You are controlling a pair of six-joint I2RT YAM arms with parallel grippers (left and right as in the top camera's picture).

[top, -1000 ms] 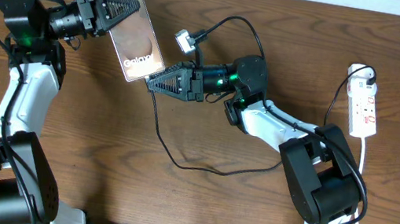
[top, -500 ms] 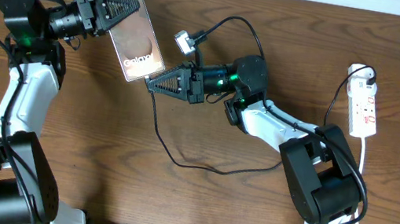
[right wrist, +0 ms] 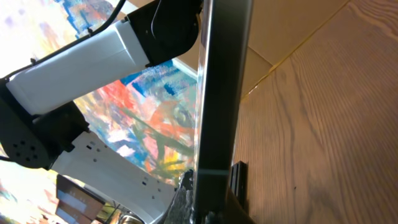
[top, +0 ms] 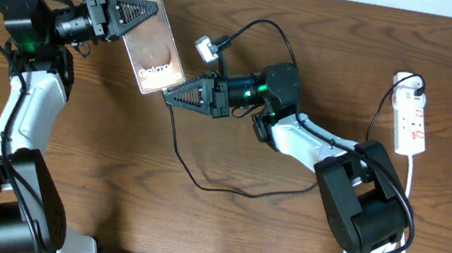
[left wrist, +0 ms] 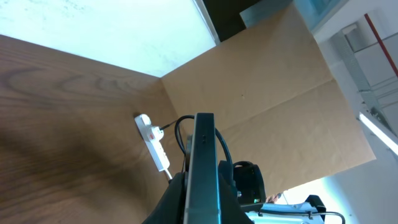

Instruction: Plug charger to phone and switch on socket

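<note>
The phone is held up off the worktop by the left end effector. Its fingers are pressed onto the phone's far short end. In the left wrist view the phone shows edge-on between those fingers.

The phone's long axis slants down from that grip toward the middle of the worktop. The free end, the one with the lettering, therefore points at the right end effector.

The right end effector has its fingers pressed together, apparently pinching the plug end of the charger, since the thin black cable trails away from its tips in a loop across the worktop. The tip itself is too small to make out.

The right fingertips sit just beside the phone's free short edge, pointing roughly across the phone's length, so the right arm is the one placed to insert the plug. The right wrist view shows the phone's edge very close, but not the port. Whether plug and port line up cannot be told.

The socket lies well apart, at the right edge of the worktop beyond the right arm's base. Judging from this, switching it on is a later step.
</note>
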